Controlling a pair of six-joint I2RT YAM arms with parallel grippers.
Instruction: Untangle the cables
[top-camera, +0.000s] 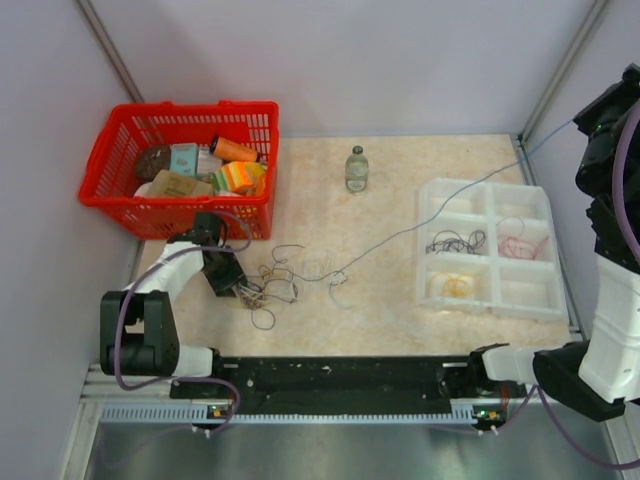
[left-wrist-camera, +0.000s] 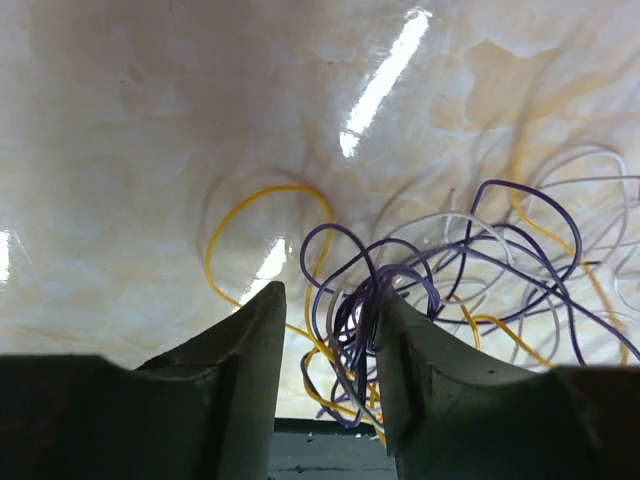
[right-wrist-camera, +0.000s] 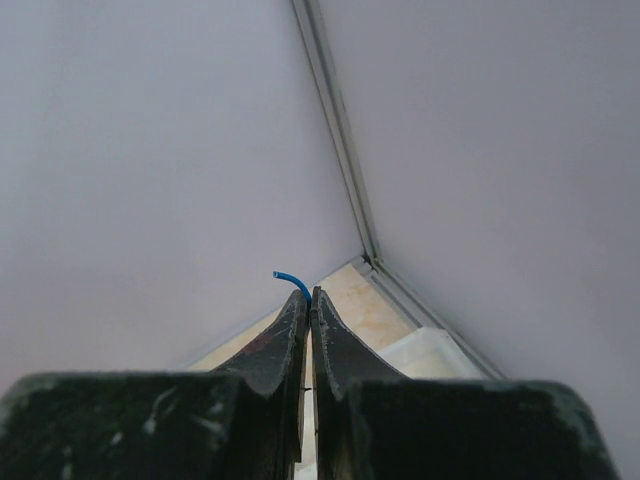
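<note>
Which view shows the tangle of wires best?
The left wrist view: the tangle fills it close up, purple, yellow and pale loops distinct, some between the fingers of the open left gripper. The top view shows the tangle only as a small scribble. The right wrist view shows just a blue wire tip pinched in the right gripper.

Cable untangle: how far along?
Done: dark cables, red cables and yellow cables lie in separate compartments of the white tray. In hand: the right gripper is shut on the blue cable, which runs back to the tangle; the left gripper stands open around its purple strands. Left: that tangle of purple, yellow and pale strands.
</note>
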